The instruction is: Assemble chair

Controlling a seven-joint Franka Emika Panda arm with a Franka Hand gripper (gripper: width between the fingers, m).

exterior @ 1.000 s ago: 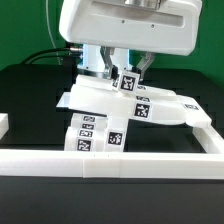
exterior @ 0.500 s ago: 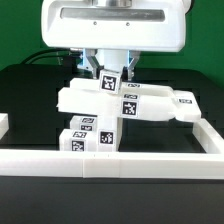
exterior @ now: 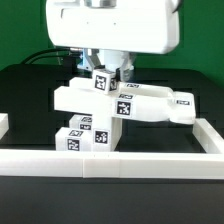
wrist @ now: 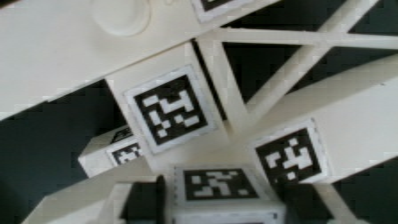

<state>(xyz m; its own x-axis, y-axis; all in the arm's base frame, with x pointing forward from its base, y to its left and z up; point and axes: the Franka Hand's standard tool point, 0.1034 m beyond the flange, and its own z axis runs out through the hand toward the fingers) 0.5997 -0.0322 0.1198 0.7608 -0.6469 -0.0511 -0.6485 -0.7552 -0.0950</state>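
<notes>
Black bench (exterior: 30,100), green wall (exterior: 205,40) behind, and a plain white border rail (exterior: 150,160) running across the front at 6 o'clock in the exterior view. The half-built chair (exterior: 150,105) sits dead centre, just behind that rail. It has a long flat piece stretching out toward 3 o'clock and stubby tagged legs (exterior: 85,135) stacked under it at around 7 o'clock. The gripper (exterior: 107,75) comes straight down from 12 o'clock, and as far as I can see it's clenched on a small tagged upright bit of the chair, one finger on each side. The wrist view is basically wall-to-wall tags (wrist: 169,110) and white bars, but it does show the tagged bit between the two fingers. I honestly can't tell if the legs are resting on the bench or hanging just above it. My worry is that the grasp is way off to one end, so the long bit sticking out could lever the whole thing and make it twist in the jaws. If the joints aren't fully seated, a part could pop loose too. Those legs are also really close to the rail, so any sideways or forward shuffle could catch them on it.
</notes>
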